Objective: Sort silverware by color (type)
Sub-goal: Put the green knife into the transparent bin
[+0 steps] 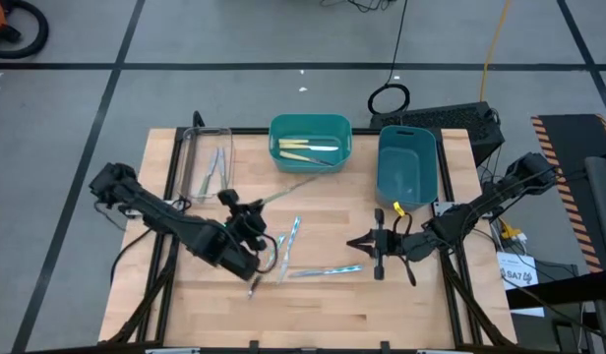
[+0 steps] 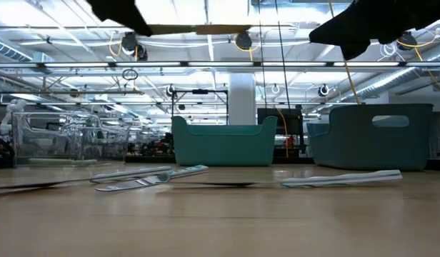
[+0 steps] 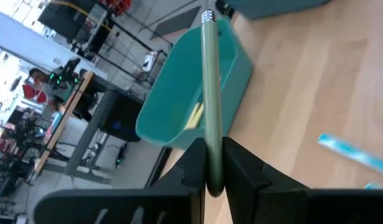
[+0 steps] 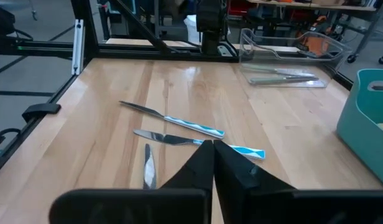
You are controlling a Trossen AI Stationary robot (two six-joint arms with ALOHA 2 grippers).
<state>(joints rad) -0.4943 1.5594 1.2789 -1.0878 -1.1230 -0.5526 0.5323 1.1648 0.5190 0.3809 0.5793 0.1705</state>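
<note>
My left gripper is shut on a pale green utensil, held well above the table, whose metal end points toward the teal bin. That bin holds yellow-handled utensils. Three light blue utensils lie flat on the table. My right gripper is shut and empty over the table's right middle, with the blue utensils ahead of it. A clear tray at the far left holds a few utensils. My left gripper pinches the pale green utensil's handle near its free end between its two fingers. The utensil runs on ahead of the fingertips, roughly in line with the fingers. It is lifted clear of the table, about level, its metal end by the teal bin's near rim.
A deeper blue bin stands at the far right beside the teal bin. Bare wood lies along the near edge. A keyboard and cables lie beyond the table's far right corner.
</note>
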